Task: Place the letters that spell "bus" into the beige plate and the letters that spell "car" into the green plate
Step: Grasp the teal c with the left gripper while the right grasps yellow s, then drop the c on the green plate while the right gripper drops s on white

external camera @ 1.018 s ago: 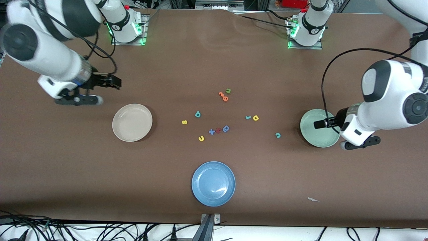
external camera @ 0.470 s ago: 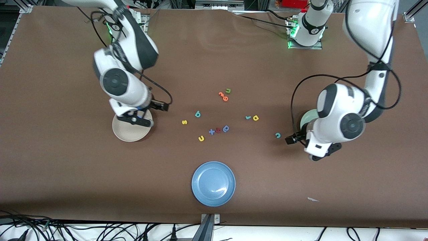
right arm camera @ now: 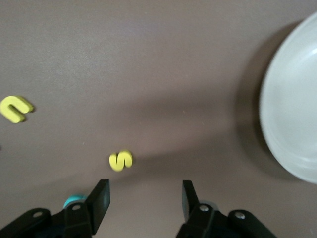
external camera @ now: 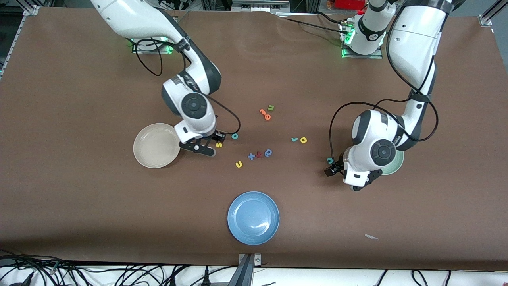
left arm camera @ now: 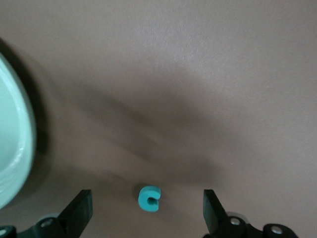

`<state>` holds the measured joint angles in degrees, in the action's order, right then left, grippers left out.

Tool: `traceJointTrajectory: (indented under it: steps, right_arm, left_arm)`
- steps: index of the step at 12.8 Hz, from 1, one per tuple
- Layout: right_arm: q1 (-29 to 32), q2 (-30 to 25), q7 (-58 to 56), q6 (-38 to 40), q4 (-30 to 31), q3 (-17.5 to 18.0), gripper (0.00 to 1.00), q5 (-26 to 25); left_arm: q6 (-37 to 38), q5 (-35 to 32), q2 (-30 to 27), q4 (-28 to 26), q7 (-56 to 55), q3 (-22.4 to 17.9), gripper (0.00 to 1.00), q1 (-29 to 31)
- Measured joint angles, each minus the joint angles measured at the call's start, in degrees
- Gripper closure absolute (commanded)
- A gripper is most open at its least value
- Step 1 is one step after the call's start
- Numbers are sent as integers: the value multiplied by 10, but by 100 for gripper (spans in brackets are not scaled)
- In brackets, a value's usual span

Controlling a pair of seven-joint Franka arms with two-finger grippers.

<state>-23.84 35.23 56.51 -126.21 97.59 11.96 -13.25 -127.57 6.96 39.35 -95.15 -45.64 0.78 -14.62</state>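
Both grippers newly beside letters

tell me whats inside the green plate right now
Nothing can be seen in the green plate; only a sliver of rim shows. The left arm's wrist covers most of it, so the rest is hidden.

We see a blue plate (external camera: 253, 218) near the middle of the surface's (external camera: 79, 198) edge closest to the front camera. Mid-surface lie a blue "x" (external camera: 251, 156), a red letter (external camera: 259, 154) and a darker blue "a" (external camera: 268, 152) in a row; two orange letters (external camera: 265, 114) lie close to a green "u" (external camera: 271, 107). A white scrap (external camera: 371, 236) lies toward the left arm's near corner.
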Motion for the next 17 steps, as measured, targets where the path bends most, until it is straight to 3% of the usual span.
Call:
traceJointTrajectory:
  steps: [3,13,17]
  right_arm:
    - [-6,11,60,-27,0,-1,33,-21]
    - [-2,51,61,-78,-1,-4,34,-21]
    - [-3,59,61,-86,-1,-4,39,-21]
  left_arm:
    - [-12,0,5,-20,-13,0,21,-12]
    - [-15,0,10,-21,-15,-1,52,-14]
    - [-15,0,10,-21,-15,-1,71,-14]
